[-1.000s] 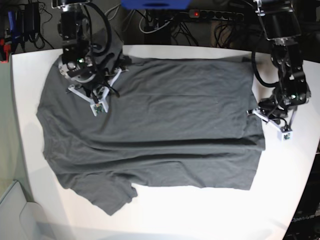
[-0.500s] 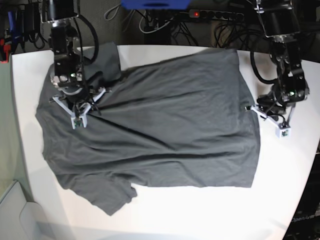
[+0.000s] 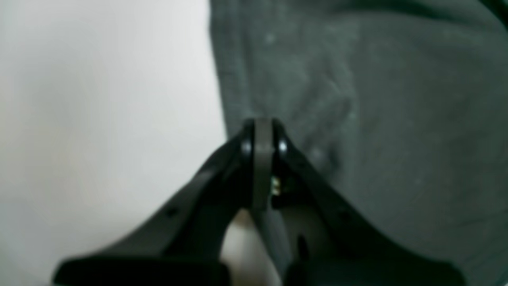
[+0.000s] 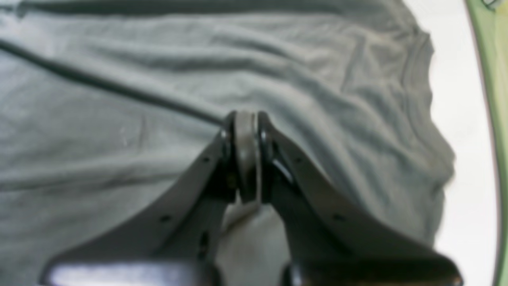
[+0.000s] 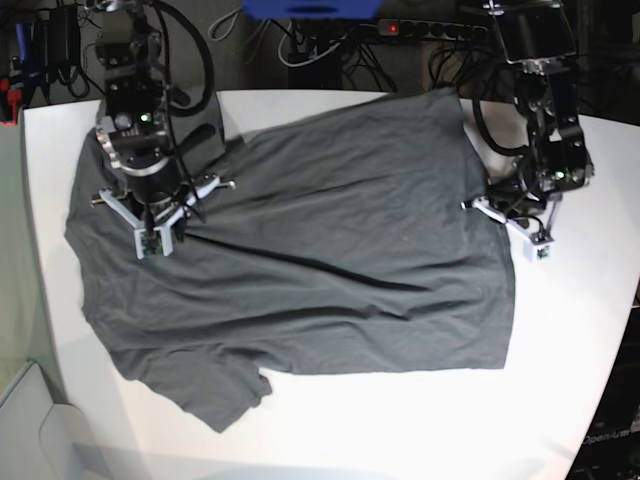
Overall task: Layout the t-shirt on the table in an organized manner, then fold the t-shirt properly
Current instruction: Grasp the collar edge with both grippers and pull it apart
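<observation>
Grey cloth, the t-shirt [image 5: 300,260], lies spread out on the white table [image 5: 400,430], a bit crooked and wrinkly. The left gripper [image 3: 260,137] pinches the shirt's edge, right beside bare table. The right gripper [image 4: 246,127] pinches a fold of the shirt near its other end.

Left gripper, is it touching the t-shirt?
Touching. The left wrist view shows the left gripper shut on a pinch of the t-shirt at its edge.
</observation>
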